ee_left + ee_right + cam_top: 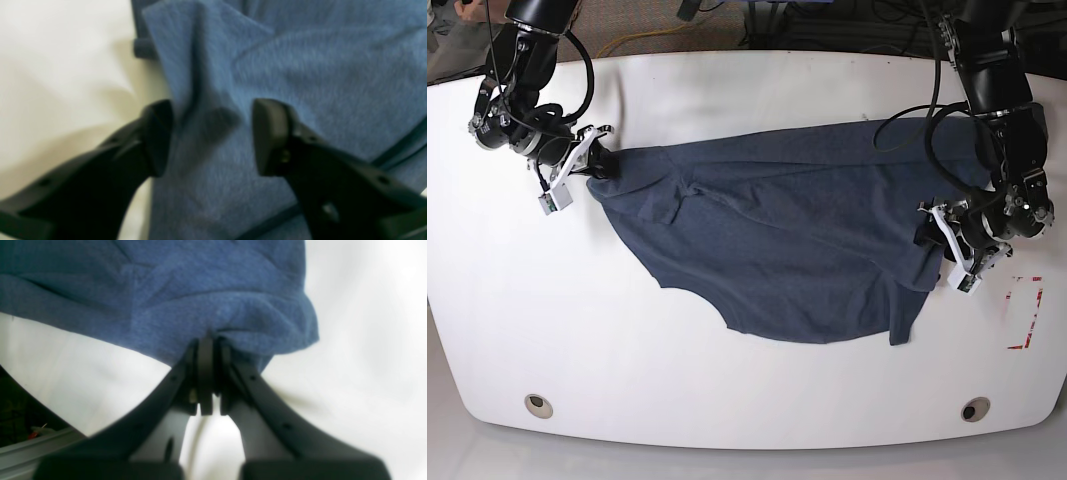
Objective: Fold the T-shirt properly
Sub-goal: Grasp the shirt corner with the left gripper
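- The right gripper (592,163), on the left of the base view, is pressed together on a bunched edge of the T-shirt (777,240); in its wrist view the jaws meet with blue cloth gathered between them (206,340). The pinch seems meant to anchor that end so the cloth can be pulled taut.
- The T-shirt lies spread across the middle of the white table (727,400), crumpled and uneven, with creases fanning out from the pinched point, which suggests tension from that side. No lettering shows.
- The left gripper (942,250), on the right of the base view, is spread wide, its jaws straddling a raised fold of the fabric (210,126) at the shirt's edge without closing on it. It looks placed to take a matching grip there.
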`<state>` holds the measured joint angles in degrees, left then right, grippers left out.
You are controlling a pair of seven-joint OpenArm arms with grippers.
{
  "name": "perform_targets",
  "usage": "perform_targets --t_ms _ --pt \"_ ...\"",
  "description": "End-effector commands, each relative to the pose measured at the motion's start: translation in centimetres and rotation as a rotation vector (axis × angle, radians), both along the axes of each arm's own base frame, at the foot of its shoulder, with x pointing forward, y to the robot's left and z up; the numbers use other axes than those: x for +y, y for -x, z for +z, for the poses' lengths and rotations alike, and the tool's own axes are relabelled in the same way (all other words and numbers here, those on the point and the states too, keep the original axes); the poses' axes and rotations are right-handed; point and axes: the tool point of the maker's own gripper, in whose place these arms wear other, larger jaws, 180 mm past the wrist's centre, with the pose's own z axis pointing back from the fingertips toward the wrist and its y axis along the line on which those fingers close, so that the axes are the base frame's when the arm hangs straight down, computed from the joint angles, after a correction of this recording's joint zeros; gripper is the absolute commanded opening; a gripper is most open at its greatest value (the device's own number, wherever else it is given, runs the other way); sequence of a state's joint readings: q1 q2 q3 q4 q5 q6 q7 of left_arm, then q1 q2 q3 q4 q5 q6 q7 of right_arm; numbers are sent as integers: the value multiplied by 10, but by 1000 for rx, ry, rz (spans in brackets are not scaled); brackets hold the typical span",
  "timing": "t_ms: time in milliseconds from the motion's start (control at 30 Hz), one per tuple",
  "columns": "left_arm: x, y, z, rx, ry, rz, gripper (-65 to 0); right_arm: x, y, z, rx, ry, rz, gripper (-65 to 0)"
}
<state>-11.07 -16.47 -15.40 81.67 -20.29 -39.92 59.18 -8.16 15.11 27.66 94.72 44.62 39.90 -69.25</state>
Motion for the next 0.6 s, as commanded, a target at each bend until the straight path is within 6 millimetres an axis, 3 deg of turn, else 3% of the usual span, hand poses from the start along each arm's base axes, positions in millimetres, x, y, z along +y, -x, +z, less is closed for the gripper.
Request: perform_targets --t_ms 0,367,567 --pt "2 -9 16 -50 1 -3 -278 -4 -12 14 -55 5 1 -650" --pt "4 -9 12 -40 14 8 -272 -4 -17 17 -67 4 2 -650" --pt "19 -32 3 2 114 96 -272 -3 -18 18 -70 2 2 -650"
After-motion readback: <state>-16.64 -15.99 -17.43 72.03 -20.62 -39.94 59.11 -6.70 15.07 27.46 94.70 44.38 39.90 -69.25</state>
